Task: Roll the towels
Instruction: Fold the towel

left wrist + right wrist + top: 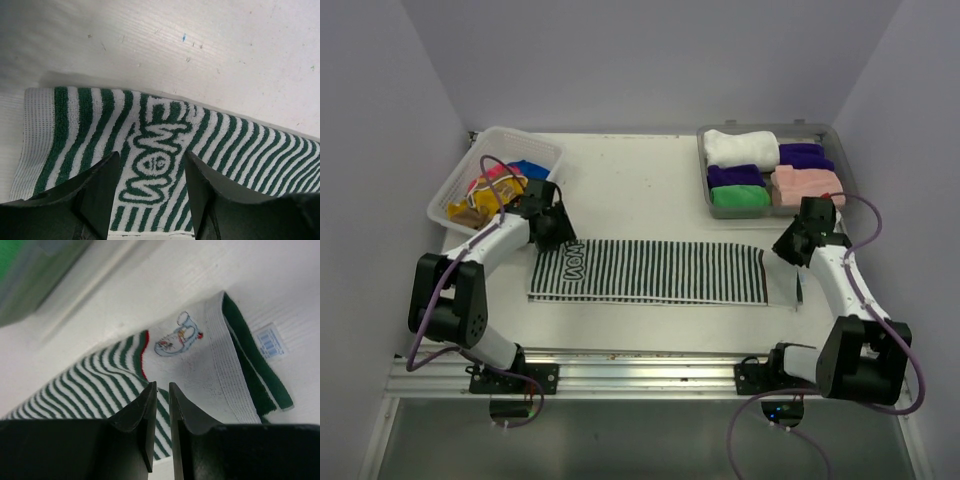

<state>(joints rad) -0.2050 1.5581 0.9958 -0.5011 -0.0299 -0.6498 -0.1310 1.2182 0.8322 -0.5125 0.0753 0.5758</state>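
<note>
A long green-and-white striped towel [660, 272] lies flat across the table, with lettering near its left end. My left gripper [558, 230] hovers over that lettered end [150, 115]; the jaws [152, 156] stand open and wide apart with nothing between them. My right gripper [788, 247] is over the towel's right end [100, 385], where a small embroidered figure [177, 337] and a dark green hem [250, 370] show. Its jaws [162, 384] leave only a narrow slit, and no cloth is between them.
A white lattice basket [450, 190] at the back left holds loose yellow, pink and blue towels [495, 190]. A grey tray [820, 128] at the back right holds rolled white, purple, green and pink towels [740, 148]. Beside the towel's right end lies a barcode label [270, 340].
</note>
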